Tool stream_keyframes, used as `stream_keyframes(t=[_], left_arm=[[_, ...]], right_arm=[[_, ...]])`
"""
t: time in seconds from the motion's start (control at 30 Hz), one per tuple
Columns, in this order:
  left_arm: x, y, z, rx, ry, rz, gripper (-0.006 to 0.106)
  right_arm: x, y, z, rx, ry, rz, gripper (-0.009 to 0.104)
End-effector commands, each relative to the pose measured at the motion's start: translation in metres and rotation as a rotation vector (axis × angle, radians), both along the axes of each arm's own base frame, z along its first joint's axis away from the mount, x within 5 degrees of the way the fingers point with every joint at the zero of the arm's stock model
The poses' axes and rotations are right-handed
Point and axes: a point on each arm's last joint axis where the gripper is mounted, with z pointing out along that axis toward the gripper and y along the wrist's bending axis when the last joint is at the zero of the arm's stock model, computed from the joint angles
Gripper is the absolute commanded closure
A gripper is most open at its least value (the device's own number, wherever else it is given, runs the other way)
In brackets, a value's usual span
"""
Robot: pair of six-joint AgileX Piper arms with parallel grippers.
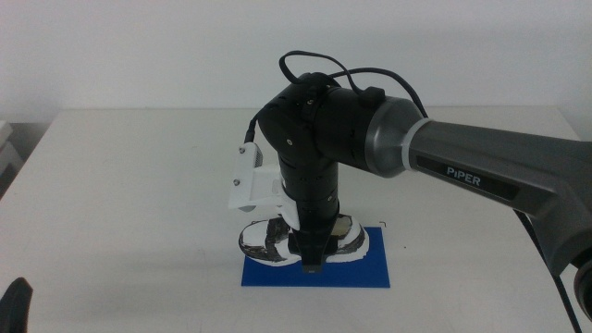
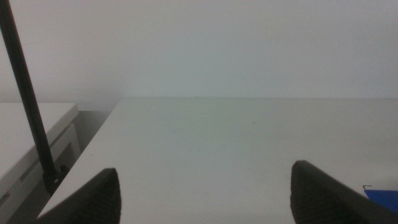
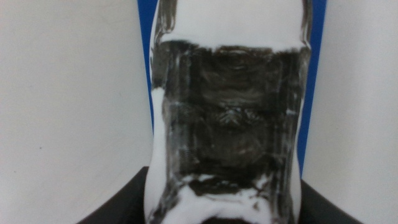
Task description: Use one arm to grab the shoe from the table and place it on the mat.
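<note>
Right end effector (image 1: 312, 264) is gripping the shoe (image 1: 277, 242), standing over the mat (image 1: 365, 271) at 6 o'clock on the counter (image 1: 139, 185); left end effector (image 2: 205, 193) is waiting open.

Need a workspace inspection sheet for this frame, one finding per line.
Surface: white table, bare where visible.
Job's things: shoe is held over the blue mat.
Clutter: nothing seen.
Grippers: right pincer down at the shoe, its jaws either side of it, holding it. Left pincer open, waiting at the near left table edge.
Cables: black cable loops over the right arm's wrist.
Surroundings: plain pale wall; dark pole beside the table.
</note>
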Motion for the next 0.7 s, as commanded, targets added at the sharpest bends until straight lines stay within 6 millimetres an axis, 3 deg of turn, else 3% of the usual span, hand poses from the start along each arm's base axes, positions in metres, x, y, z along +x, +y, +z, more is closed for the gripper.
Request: stream_keyframes(t=[0.0, 0.3, 0.67], left_arm=[[0.0, 0.0, 0.006, -0.022, -0.083, 0.0, 0.007], [0.0, 0.0, 0.006, -0.022, -0.083, 0.0, 0.007], [0.0, 0.0, 0.006, -0.022, -0.083, 0.0, 0.007]], right_arm=[[0.001, -0.006, 0.035, 0.059, -0.076, 0.017, 0.096], [0.012, -0.019, 0.03, 0.114, -0.027, -0.112, 0.098], [0.02, -0.026, 0.012, 0.144, -0.034, -0.133, 0.098]])
